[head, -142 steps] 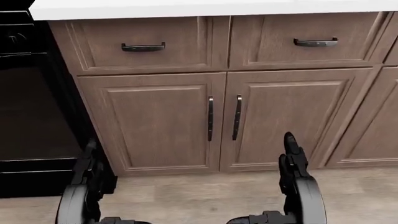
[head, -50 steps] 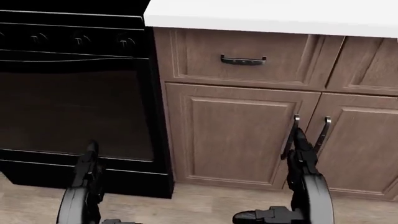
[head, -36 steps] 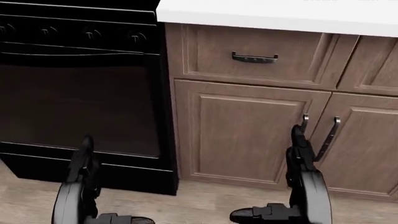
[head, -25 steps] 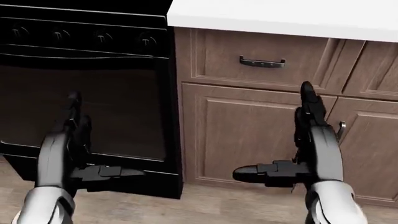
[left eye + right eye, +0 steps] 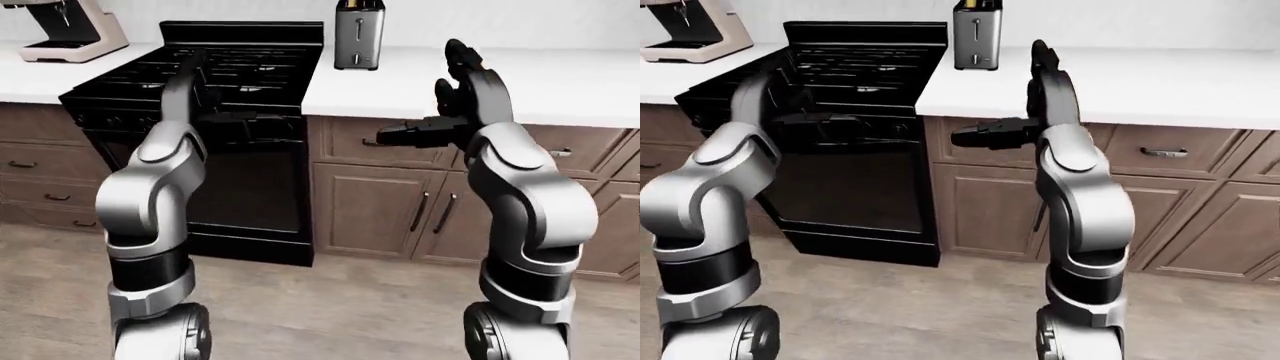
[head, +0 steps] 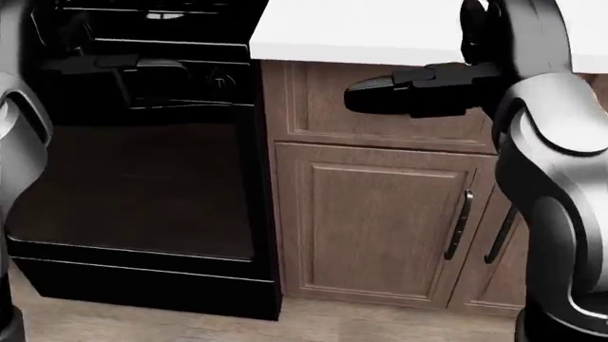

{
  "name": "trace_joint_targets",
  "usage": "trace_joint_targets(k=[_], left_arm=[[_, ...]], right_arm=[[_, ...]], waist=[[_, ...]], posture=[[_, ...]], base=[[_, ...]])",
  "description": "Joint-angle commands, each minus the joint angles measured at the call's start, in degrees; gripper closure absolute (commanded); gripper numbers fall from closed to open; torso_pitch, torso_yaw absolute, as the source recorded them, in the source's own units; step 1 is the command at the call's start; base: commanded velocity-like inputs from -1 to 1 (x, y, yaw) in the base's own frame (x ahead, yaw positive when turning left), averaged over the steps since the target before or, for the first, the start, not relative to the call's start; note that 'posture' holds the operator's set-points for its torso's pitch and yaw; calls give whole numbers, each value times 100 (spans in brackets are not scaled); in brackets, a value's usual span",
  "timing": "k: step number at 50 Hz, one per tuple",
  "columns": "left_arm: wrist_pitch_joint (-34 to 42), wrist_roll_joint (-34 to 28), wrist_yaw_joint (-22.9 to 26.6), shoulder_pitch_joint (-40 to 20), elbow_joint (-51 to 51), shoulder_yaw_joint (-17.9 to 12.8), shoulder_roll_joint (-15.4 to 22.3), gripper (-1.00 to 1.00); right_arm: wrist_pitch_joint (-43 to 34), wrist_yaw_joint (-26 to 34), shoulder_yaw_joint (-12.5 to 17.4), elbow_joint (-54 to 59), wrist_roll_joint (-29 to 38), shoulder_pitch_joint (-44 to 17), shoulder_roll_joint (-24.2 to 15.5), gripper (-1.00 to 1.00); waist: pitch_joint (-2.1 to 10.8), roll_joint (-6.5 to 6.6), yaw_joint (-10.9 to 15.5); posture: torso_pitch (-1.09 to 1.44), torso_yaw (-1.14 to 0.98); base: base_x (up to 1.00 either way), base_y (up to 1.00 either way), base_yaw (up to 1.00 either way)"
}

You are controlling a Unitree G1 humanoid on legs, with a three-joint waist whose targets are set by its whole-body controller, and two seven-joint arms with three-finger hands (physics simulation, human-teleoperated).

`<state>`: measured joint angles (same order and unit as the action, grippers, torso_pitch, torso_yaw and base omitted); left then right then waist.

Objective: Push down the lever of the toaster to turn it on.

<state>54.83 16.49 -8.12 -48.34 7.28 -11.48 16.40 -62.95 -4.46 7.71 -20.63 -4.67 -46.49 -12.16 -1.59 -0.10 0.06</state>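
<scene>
A steel toaster stands upright at the top of the left-eye view, on the white counter just right of the stove. A dark lever slot runs down the side facing me. My right hand is open and raised in front of the counter's edge, fingers up and thumb pointing left. It is below and right of the toaster and apart from it. My left hand is open and raised in front of the stove, left of the toaster.
A black stove with an oven door fills the left. A beige coffee machine stands on the counter at the top left. Brown cabinets with dark handles run under the counter. The floor is wood.
Both arms have risen from near the floor to counter height. The hands now stand in front of the stove top and the counter's edge. The view has shifted slightly.
</scene>
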Motion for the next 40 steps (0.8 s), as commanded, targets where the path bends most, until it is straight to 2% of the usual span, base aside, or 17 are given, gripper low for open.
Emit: trace_joint_targets(k=[1,7,9,11,12,13,15,20,23,24,26,29,33,35,37,38,40], left_arm=[[-50,139,-1,-283,8,-22,113,-100],[5,203,-37,-453,-69,28,229,-100],[-1,210,-36,-508,-115,33,243,-100],[-26,191,-17,-492,-95,58,266,-100],[-30,178,-1,-494,-101,63,279,-100],[21,184,-5,-506,-70,53,285,-100],[70,194,-5,-546,-51,33,295,-100],[81,201,-3,-601,-74,38,284,-100],[45,211,1,-581,-81,20,281,-100],[31,215,4,-561,-86,15,285,-100],[41,220,-5,-546,-73,24,282,-100],[92,233,-22,-558,-29,24,290,-100],[87,229,-25,-584,-55,41,286,-100],[47,220,-21,-580,-84,47,275,-100],[41,215,-18,-562,-80,45,275,-100],[49,220,-18,-549,-64,39,273,-100],[65,218,11,-518,-27,46,290,-100]], right_arm=[[6,-10,37,-81,-50,-333,-93,-100],[-136,-32,69,65,-173,-680,-203,-100],[-157,-37,100,103,-194,-757,-255,-100],[-160,-49,76,96,-202,-761,-269,-100],[-191,-62,67,84,-198,-774,-277,-100],[-197,-65,67,76,-201,-768,-272,-100],[-222,-54,70,63,-208,-784,-292,-100],[-235,-34,49,102,-201,-850,-330,-100],[-225,-20,58,92,-202,-824,-319,-100],[-241,-21,66,74,-206,-817,-313,-100],[-202,-25,63,83,-203,-775,-299,-100],[-231,-30,71,72,-208,-799,-303,-100],[-283,-32,81,35,-211,-817,-322,-100],[-324,-44,70,20,-208,-841,-317,-100],[-281,-42,63,56,-202,-827,-311,-100],[-256,-40,69,71,-205,-817,-303,-100],[-203,-57,53,109,-201,-790,-269,-100]], waist=[[76,-7,-9],[31,117,7],[19,248,-13],[71,525,-36],[33,291,7],[6,396,-38],[61,365,-13],[17,91,51],[92,-299,105],[84,-230,83],[-20,-308,73],[23,-173,13],[-69,65,-33],[-27,286,-74],[132,537,-127],[72,442,-52],[17,463,-58]], posture=[[0,0],[0,0],[0,0],[0,0],[0,0],[0,0],[0,0],[0,0],[0,0],[0,0],[0,0],[0,0],[0,0],[0,0],[0,0],[0,0],[0,0]], base=[[16,0,0],[24,0,0],[26,0,0],[25,0,0],[26,0,0],[23,0,0],[25,0,0],[25,0,0],[26,0,0],[26,0,0],[27,0,0],[28,0,0],[29,0,0],[29,0,0],[29,0,0],[28,0,0],[27,0,0]])
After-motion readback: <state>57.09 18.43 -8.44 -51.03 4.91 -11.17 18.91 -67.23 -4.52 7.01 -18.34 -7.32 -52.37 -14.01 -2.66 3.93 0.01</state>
